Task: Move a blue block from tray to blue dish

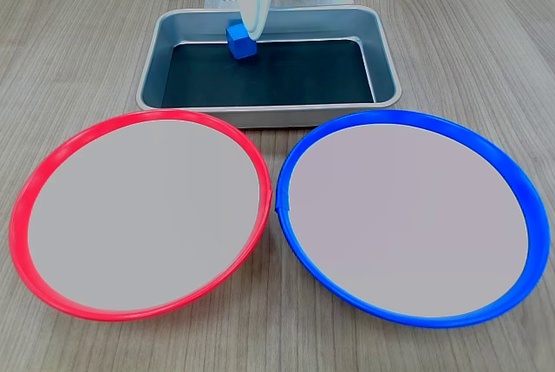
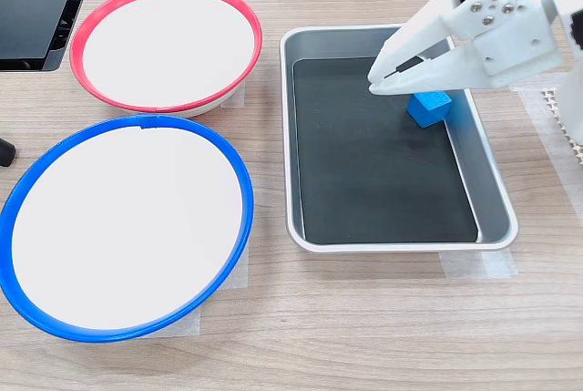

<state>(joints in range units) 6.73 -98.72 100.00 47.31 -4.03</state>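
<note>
Looking at the first exterior view, the blue block (image 1: 241, 42) is being seen inside the tray (image 1: 386, 60), near the tray's far wall. The white gripper (image 1: 251, 29) is being held right over the block, partly hiding it. From here it cannot be told if the block is being squeezed. One red dish (image 1: 35, 186) and one blue dish (image 1: 512, 177) are being counted, both in front of the tray and both bare.

Looking at the second exterior view, the gripper (image 2: 378, 81) is being shown with its fingers nearly together, tips past the block (image 2: 430, 107), and the block is sitting under them, not clearly pinched. To do this step well, the fingers are best being opened wider and lowered around the block before squeezing. One block, one tray (image 2: 290, 136), one blue dish (image 2: 239, 181), one red dish (image 2: 250, 26) and one gripper are being counted.
</note>
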